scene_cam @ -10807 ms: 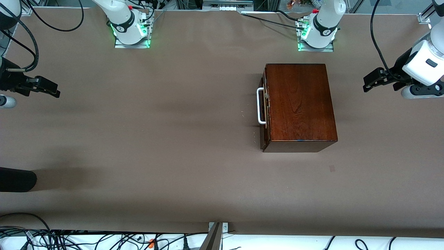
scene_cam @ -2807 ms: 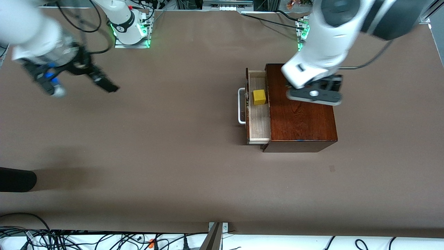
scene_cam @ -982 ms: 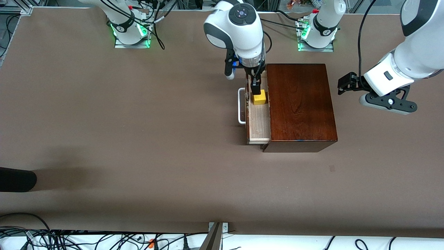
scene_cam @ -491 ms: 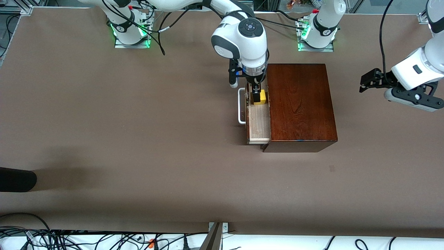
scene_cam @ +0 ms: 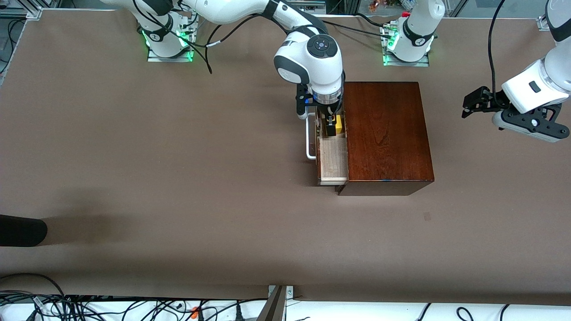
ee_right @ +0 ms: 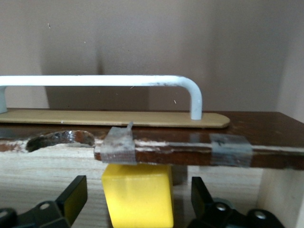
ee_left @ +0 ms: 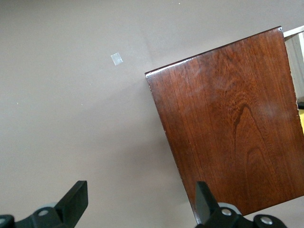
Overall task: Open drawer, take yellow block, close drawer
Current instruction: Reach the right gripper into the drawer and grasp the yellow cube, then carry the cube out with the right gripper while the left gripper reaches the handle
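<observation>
Currently, the scene across the front view, right arm's end first:
Right gripper [scene_cam: 330, 126]: reaches down into the pulled-out drawer, fingers spread on either side of the yellow block, not yet pressed against it.
Yellow block [ee_right: 138, 194]: sits on the tray floor just inside the drawer front, between the fingers [ee_right: 72, 197].
Drawer [scene_cam: 333, 156]: pale wood tray, part way out of the box, white handle [scene_cam: 309, 142] pointing toward the right arm's end.
Box [scene_cam: 386, 133]: glossy dark wood, on the brown table [scene_cam: 178, 178].
Left gripper [ee_left: 140, 202]: waits in the air, fingers spread wide and holding nothing, over the table at the left arm's end, beside the box.
</observation>
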